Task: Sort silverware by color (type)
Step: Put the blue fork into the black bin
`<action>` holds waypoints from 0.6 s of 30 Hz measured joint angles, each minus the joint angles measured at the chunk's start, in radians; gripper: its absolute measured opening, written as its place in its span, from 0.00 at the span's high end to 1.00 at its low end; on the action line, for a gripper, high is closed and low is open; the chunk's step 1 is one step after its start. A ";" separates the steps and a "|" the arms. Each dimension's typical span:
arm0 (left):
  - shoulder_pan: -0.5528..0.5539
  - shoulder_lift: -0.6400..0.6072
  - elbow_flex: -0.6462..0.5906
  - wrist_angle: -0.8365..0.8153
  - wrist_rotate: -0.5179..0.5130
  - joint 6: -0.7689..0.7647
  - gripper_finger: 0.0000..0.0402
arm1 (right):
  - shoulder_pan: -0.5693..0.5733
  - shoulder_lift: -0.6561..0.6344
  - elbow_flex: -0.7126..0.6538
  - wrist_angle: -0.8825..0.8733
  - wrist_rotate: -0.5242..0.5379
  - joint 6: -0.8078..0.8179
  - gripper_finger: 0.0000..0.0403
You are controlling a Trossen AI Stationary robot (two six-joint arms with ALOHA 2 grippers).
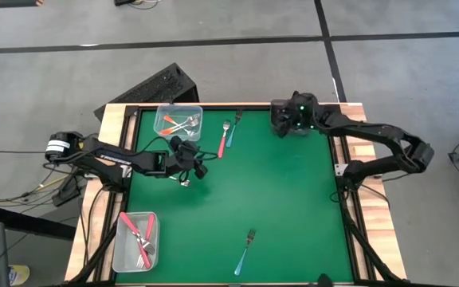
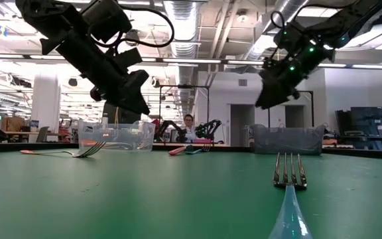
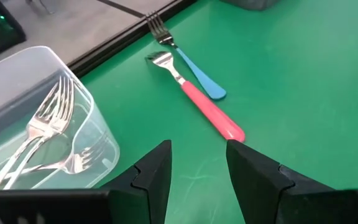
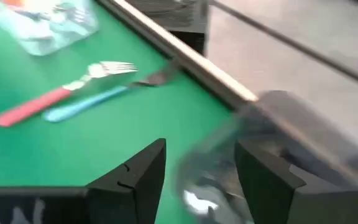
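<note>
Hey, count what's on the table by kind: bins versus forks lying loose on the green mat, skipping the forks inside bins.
Bins: 3
Loose forks: 4
Total: 7

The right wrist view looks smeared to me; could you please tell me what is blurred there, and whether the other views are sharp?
Right wrist view: the grey bin beyond the open right gripper is streaked by motion blur, and the red-handled fork is soft. Left wrist view: sharp. Low view: the near light-blue-handled fork is out of focus.
</note>
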 joint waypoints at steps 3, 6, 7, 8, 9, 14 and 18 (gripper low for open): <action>0.010 0.000 0.000 0.027 0.008 0.001 0.65 | 0.053 0.047 0.000 0.072 -0.004 0.038 0.50; 0.015 0.000 0.000 0.025 0.012 0.001 0.65 | 0.106 0.105 0.011 0.126 0.031 0.044 0.52; 0.016 0.000 0.000 0.026 0.012 0.001 0.65 | 0.120 0.127 0.023 0.128 0.047 0.055 0.53; 0.017 0.000 0.000 0.025 0.012 0.001 0.65 | 0.133 0.150 0.041 0.128 0.061 0.067 0.54; 0.017 0.000 0.000 0.025 0.012 0.005 0.65 | 0.146 0.174 0.061 0.130 0.069 0.082 0.54; 0.017 0.000 0.000 0.025 0.010 0.028 0.65 | 0.174 0.292 0.176 0.106 0.073 0.170 0.54; 0.017 0.000 0.000 0.018 0.011 0.028 0.65 | 0.176 0.392 0.311 -0.002 0.072 0.240 0.54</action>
